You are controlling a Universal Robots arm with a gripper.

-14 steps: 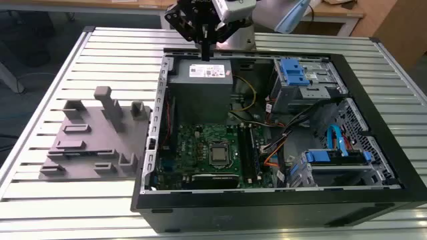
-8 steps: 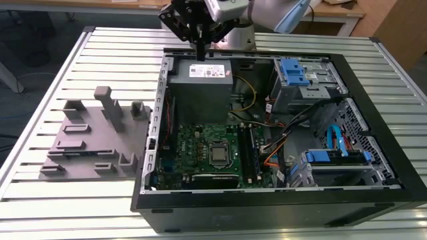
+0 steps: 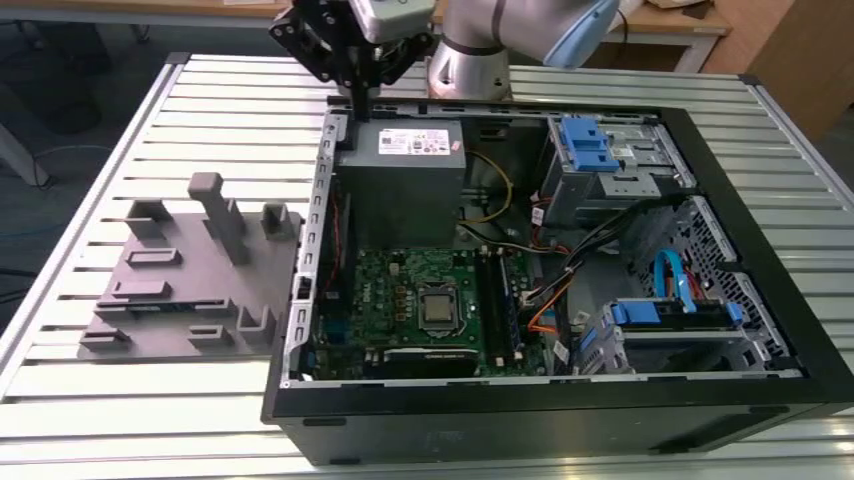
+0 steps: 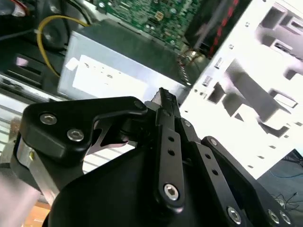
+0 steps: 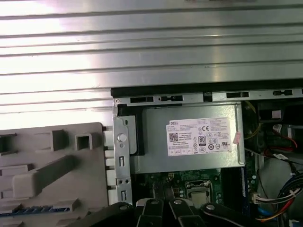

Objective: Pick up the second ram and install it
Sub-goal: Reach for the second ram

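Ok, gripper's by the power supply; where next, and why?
Probably shift toward the exterior view's left, over the grey fixture. The gripper hangs shut and seemingly empty near the power supply, while a blue strip, likely the second ram, sits in a fixture slot.

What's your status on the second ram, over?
Jaws shut, empty; gripper over power supply end of case. Likely the second ram: blue strip in grey holder, untouched. Nothing between them.

- the second ram [image 3: 163, 306]: a slim, long, dark blue stick; in the first wrist view [image 5: 40, 208] only its thin upper edge shows
- it sits on edge in a slot of the grey holder [image 3: 134, 345]; lengthwise, level; to the exterior view's left of the computer case [image 3: 534, 395]
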